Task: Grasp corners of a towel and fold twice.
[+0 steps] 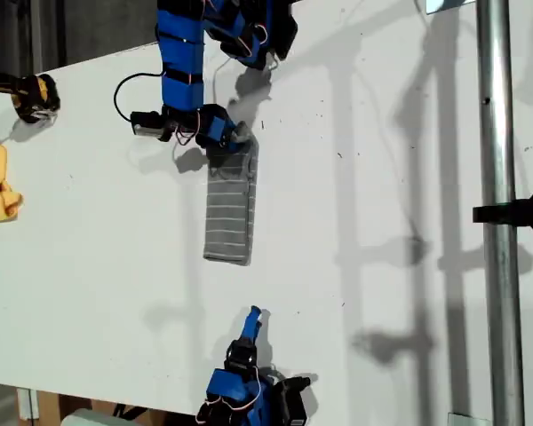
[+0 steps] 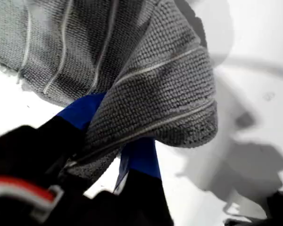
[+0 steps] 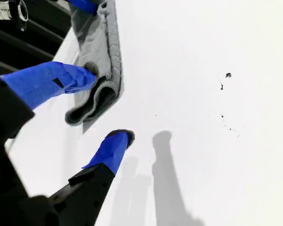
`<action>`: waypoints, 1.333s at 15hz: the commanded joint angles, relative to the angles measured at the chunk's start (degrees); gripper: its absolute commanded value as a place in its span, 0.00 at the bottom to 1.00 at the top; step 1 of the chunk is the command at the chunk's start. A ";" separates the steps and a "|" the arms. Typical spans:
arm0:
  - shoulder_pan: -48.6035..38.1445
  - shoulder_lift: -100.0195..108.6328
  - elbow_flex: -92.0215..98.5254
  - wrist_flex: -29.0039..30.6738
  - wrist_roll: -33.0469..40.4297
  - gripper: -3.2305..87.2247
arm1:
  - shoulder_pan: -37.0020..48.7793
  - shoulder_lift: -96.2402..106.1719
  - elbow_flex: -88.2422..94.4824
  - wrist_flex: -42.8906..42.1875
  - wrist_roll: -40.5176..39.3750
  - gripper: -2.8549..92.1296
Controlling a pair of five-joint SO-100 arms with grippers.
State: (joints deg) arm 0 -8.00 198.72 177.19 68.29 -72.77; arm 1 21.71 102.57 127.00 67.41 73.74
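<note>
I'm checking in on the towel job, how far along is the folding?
The towel already lies as a narrow layered strip, so one fold looks done. My first gripper is shut on its far end, lifting it. My second gripper is open near the other end, holding nothing. The second fold remains.

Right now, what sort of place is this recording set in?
Probably a robot test bench: a plain white table, two blue arms facing each other across it, a metal pole at the exterior view's right, and a grey towel and a yellow cloth as work material.

My first gripper [image 1: 235, 135] jaws apparently clamped, arm reaching down from exterior view's top; my second gripper [image 3: 108, 108] jaws apart.
</note>
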 commanded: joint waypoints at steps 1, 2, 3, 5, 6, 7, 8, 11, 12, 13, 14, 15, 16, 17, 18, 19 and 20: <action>-0.70 0.44 0.18 0.35 -0.53 0.29 | -2.90 10.55 1.23 7.47 2.81 0.03; -0.70 0.44 0.18 0.35 -0.44 0.29 | -4.39 14.94 2.81 10.90 4.66 0.03; -0.70 0.44 0.09 0.35 -0.44 0.29 | -6.06 19.25 4.31 14.77 7.12 0.03; -0.79 0.44 0.09 0.35 -0.26 0.29 | -10.55 25.14 5.45 22.94 13.71 0.03; -0.79 0.44 0.09 0.35 -0.26 0.29 | -13.27 25.40 5.45 25.22 16.79 0.03; -0.79 0.44 0.09 0.35 -0.26 0.29 | -15.03 25.40 5.63 23.29 17.67 0.03; -0.79 0.44 0.09 0.35 -0.18 0.29 | -16.08 28.13 5.71 17.23 16.26 0.03; -0.62 0.44 0.00 0.35 -0.26 0.29 | -12.83 36.30 6.50 0.53 8.61 0.03; -0.62 0.44 0.00 0.35 -0.26 0.29 | -11.78 35.77 4.39 -0.79 6.86 0.03; -0.62 0.44 0.00 0.26 -0.18 0.29 | -10.99 34.54 2.29 -2.20 5.36 0.03; -0.70 0.44 0.00 0.09 0.00 0.29 | -10.37 32.78 0.44 -3.96 3.96 0.03; -0.70 0.44 0.00 0.09 0.00 0.29 | -9.67 29.88 -1.76 -4.92 2.90 0.03; -0.70 0.44 0.00 0.09 0.00 0.29 | -9.23 26.72 -3.52 -6.15 2.20 0.03; -0.62 0.44 0.00 0.09 0.00 0.29 | -8.96 23.20 -5.27 -7.82 1.67 0.03; -0.53 0.44 0.00 0.18 -0.18 0.29 | -8.70 19.51 -6.77 -9.32 1.23 0.03; -0.44 0.44 0.00 0.18 -0.18 0.29 | -8.61 15.91 -8.70 -10.11 0.97 0.03; -0.44 0.44 0.00 0.26 -0.18 0.29 | -8.61 12.74 -9.93 -11.87 0.70 0.03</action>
State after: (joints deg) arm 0 -8.17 198.72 177.19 68.29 -72.77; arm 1 12.66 117.69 121.82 57.66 75.41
